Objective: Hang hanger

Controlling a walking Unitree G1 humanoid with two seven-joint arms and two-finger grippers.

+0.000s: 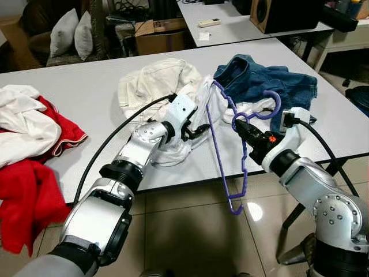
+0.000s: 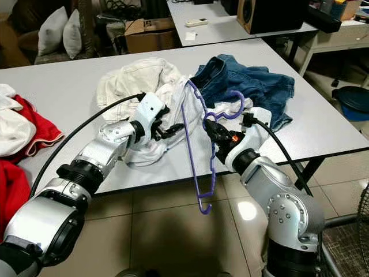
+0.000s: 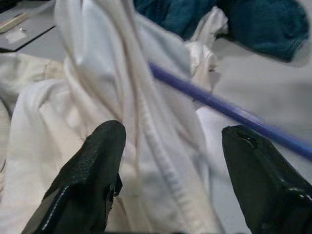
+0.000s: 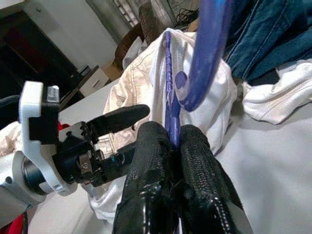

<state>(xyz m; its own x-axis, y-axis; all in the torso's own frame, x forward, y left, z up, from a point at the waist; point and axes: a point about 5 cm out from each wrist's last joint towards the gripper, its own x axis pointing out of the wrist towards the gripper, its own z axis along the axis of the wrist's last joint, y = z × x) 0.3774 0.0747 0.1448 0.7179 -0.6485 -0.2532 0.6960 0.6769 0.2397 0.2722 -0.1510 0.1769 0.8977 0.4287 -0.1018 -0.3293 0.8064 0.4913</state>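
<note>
A purple plastic hanger [image 1: 244, 167] hangs tilted over the table's front edge, its hook [image 1: 275, 105] up by the jeans. My right gripper [image 1: 241, 126] is shut on the hanger just below the hook; in the right wrist view its fingers [image 4: 146, 161] pinch the purple neck [image 4: 171, 112]. A white garment [image 1: 173, 147] lies crumpled on the grey table [image 1: 75, 98], partly draped by the hanger's upper corner. My left gripper [image 1: 196, 131] is open right at that garment; in the left wrist view the white cloth [image 3: 122, 87] and a purple bar [image 3: 229, 112] lie just beyond its fingertips [image 3: 105, 141].
Blue jeans [image 1: 259, 81] and a cream garment [image 1: 150, 81] lie behind the hanger. Red and white clothes [image 1: 34, 144] spill over the table's left edge. A cardboard box [image 1: 161, 34], pillows [image 1: 72, 32] and a second table with a speaker [image 1: 282, 14] stand beyond. Tiled floor lies below.
</note>
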